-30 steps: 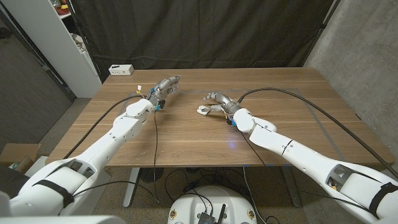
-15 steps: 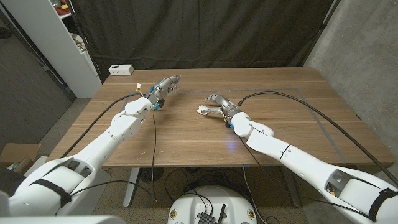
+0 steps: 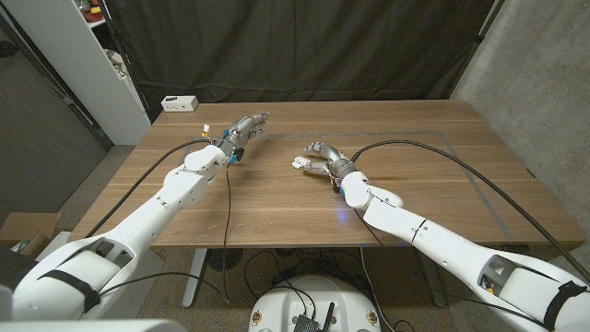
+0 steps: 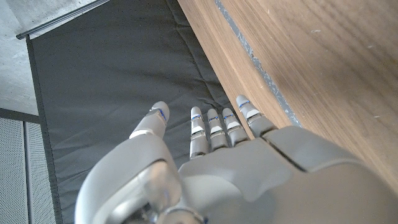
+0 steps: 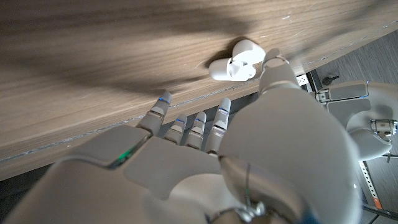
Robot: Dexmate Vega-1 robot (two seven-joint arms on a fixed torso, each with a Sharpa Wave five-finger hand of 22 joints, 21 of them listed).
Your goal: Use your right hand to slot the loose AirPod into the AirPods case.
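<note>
The open AirPods case (image 5: 235, 61) lay on the desk (image 3: 415, 120) near its middle, just beside the right hand (image 3: 320, 153), whose thumb tip (image 5: 274, 64) looked to be touching the case's side. Whether that hand pinched the loose AirPod I could not tell; its other fingers were loosely curled short of the case. The left hand (image 3: 247, 126) hovered apart, fingers extended, holding nothing. The likely risk was that the thumb would nudge the light case and slide or tip it, spoiling the alignment for slotting.
</note>
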